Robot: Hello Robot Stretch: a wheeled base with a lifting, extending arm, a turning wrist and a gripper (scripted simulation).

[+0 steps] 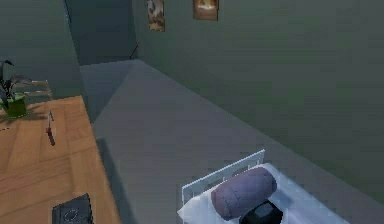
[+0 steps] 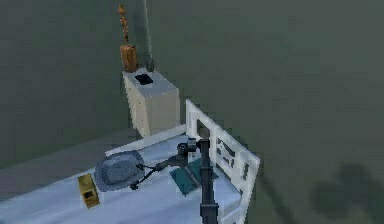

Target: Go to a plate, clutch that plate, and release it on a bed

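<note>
Right now your gripper [image 2: 150, 172] points its thin dark fingers at the grey, round plate [image 2: 118, 170] lying flat on the white bed [image 2: 160, 206]. You cannot tell how the fingers stand, whether they touch it, or whether they hold anything. Nearby lie a flat dark book [image 2: 186, 181] and a small yellowish block [image 2: 87, 190], before the white slatted headboard [image 2: 228, 152].

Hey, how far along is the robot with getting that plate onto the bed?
Looks done: the robot is at the bed, and a grey plate is on or just above the cover. In hand: the gripper is right at the plate, so I cannot tell whether it holds it. Left: letting go, if it hasn't, then drawing the arm back.
</note>
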